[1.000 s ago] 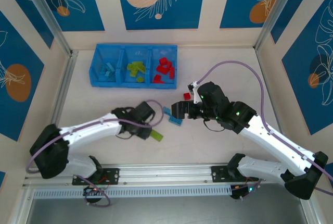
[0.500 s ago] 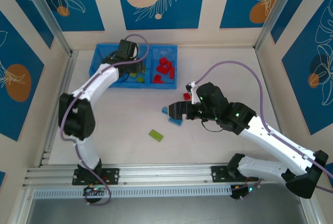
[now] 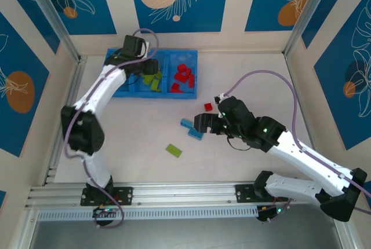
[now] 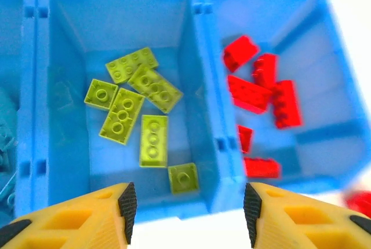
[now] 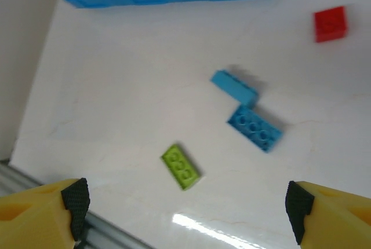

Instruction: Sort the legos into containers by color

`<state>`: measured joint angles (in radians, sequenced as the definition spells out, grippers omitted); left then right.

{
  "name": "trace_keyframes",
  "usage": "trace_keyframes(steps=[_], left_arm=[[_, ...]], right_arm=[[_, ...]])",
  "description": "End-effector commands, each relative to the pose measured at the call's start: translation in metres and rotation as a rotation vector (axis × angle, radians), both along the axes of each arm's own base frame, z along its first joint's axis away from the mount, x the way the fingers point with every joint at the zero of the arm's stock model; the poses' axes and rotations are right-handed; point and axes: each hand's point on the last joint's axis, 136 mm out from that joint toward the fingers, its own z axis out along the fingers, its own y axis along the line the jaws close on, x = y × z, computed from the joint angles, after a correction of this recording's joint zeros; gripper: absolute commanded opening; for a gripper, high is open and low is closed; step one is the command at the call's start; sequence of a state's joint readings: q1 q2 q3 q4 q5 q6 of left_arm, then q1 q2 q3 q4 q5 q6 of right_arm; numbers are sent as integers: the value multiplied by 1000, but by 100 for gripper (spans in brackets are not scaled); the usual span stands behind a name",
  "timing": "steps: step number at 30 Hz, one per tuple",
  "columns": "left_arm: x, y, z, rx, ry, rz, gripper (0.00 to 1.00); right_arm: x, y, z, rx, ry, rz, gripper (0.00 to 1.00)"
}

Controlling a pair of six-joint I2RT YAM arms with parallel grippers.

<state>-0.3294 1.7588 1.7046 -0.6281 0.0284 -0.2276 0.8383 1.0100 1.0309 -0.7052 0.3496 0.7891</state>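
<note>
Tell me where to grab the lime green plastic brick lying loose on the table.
Pinch the lime green plastic brick across its two long sides, from straight above: it lies flat, studs up, diagonal, with free space around it.

One bright blue tray (image 4: 200,58) has three compartments. The middle compartment holds six lime green bricks (image 4: 155,88), and the one at its 3 o'clock holds six red bricks (image 4: 249,94). The light blue bricks (image 4: 6,127) at 9 o'clock are too cut off to count. Four bricks lie loose on the table (image 3: 133,133): one loose red brick (image 3: 208,106), two loose blue bricks (image 3: 195,134) and one loose green brick (image 3: 173,150).
</note>
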Motion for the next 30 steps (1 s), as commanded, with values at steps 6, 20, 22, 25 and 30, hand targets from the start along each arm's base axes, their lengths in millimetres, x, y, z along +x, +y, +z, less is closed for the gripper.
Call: trace_keyframes(steps=[6,20,22,25,30], left_arm=[[-176,-32,85,-118,-175,-355,54],[-280,-30,14,-1,-198,-721,79],[-278,-28,10,19,-201,-715,89],[-278,-26,4,35,-198,-717,98],[-275,-24,-3,60,-187,-708,100]], right_arm=[[66,-33,-63,-214,63,-141,91],[188,-18,-164,-459,217,-15,81],[196,-14,-177,-471,243,-3,71],[199,-16,-193,-503,283,-10,60],[188,-23,-205,-515,307,-25,47]])
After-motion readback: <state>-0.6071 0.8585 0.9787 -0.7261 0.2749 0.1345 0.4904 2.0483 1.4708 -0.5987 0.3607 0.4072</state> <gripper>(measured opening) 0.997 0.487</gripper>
